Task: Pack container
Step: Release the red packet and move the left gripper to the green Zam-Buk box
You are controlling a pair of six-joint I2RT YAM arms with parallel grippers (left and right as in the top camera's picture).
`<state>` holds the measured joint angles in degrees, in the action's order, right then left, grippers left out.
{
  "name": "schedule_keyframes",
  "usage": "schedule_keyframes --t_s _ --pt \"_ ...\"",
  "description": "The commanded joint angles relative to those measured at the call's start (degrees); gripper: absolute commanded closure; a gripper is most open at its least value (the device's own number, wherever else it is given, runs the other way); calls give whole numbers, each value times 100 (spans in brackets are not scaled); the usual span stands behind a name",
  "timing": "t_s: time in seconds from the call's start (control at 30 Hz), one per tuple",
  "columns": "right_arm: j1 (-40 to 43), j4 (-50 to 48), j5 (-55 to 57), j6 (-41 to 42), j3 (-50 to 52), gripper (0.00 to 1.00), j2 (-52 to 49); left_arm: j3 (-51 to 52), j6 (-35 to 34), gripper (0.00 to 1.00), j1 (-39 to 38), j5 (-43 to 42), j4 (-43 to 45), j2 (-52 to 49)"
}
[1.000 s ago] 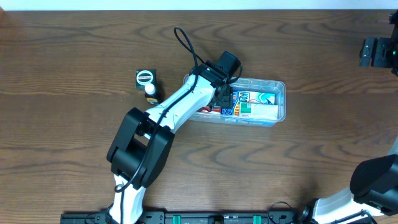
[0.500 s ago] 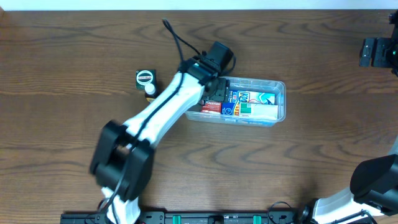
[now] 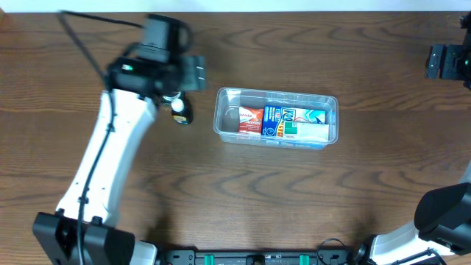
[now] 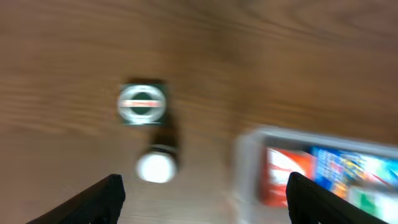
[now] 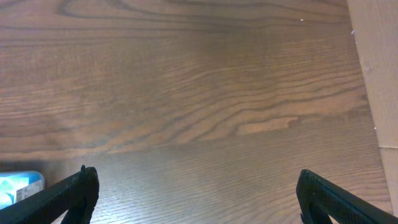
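The clear plastic container (image 3: 330,118) lies at mid table and holds a red and white pack (image 3: 250,118), a blue pack (image 3: 273,121) and a teal and white pack (image 3: 307,119). It also shows blurred in the left wrist view (image 4: 249,149). My left gripper (image 3: 188,75) is open and empty, up and left of the container (image 4: 205,200). Below it are a small dark box with a round label (image 4: 142,103) and a white-capped dark bottle (image 4: 157,167), (image 3: 179,110). My right gripper (image 3: 445,62) is open and empty at the far right (image 5: 199,199).
Dark wood table (image 3: 294,199) all round. A pale surface borders the table at the right of the right wrist view (image 5: 376,74). A corner of the container shows at that view's lower left (image 5: 18,183).
My left arm has drawn out of the container and swung left and back, to above the box and bottle. The packs stay in the container. The right arm has not moved.
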<state>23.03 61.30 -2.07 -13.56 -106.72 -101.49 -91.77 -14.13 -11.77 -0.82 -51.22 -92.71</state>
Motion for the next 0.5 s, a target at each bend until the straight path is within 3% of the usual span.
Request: schedule_keyframes --t_s 0.0,0.27,0.47 --pt "37 2 -7 81 7 1 17 -61 275 16 431 33 -15 -177" --pt "37 0 -7 81 7 1 17 -238 319 16 850 -7 -61 -737" --pt "37 0 -7 81 7 1 17 -1565 431 15 861 -4 -881 -1591"
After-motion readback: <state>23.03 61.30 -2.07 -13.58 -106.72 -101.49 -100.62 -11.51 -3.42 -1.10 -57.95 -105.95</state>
